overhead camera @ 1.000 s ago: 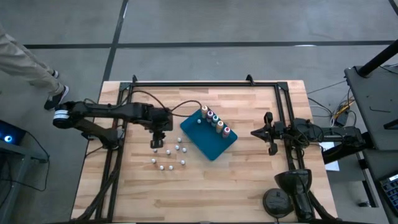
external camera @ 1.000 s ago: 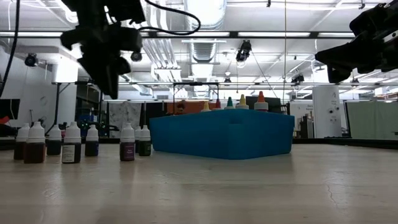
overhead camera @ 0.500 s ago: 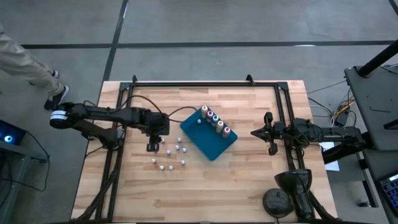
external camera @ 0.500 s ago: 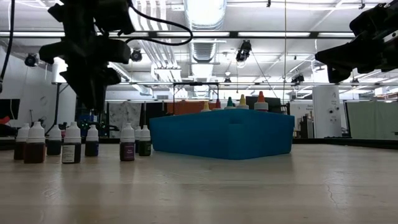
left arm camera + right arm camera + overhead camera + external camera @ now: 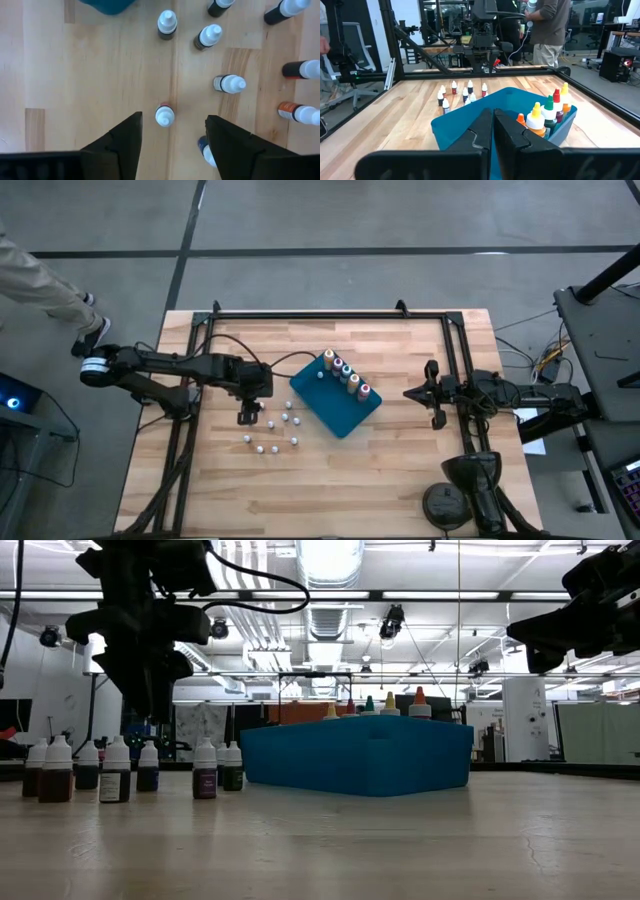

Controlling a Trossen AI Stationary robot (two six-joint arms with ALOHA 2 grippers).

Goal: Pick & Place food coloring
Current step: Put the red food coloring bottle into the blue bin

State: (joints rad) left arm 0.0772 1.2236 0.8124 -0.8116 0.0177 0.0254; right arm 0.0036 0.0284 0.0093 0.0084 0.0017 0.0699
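Left gripper (image 5: 170, 132): jaws newly spread wide, empty, lowered over a small white-capped dropper bottle (image 5: 164, 115) left of centre frame. Grasp pending. Blue rectangular plastic tray (image 5: 340, 408) centre. Right gripper (image 5: 432, 393): closed, empty, parked right.

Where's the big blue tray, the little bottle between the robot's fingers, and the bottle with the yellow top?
blue tray (image 5: 335, 412): high view, wooden table top.
white-topped bottle (image 5: 164, 115): left wrist view, its cap, under the open left gripper (image 5: 172, 131).
yellow-topped bottle (image 5: 536, 118): right wrist view, its cap, inside the tray.
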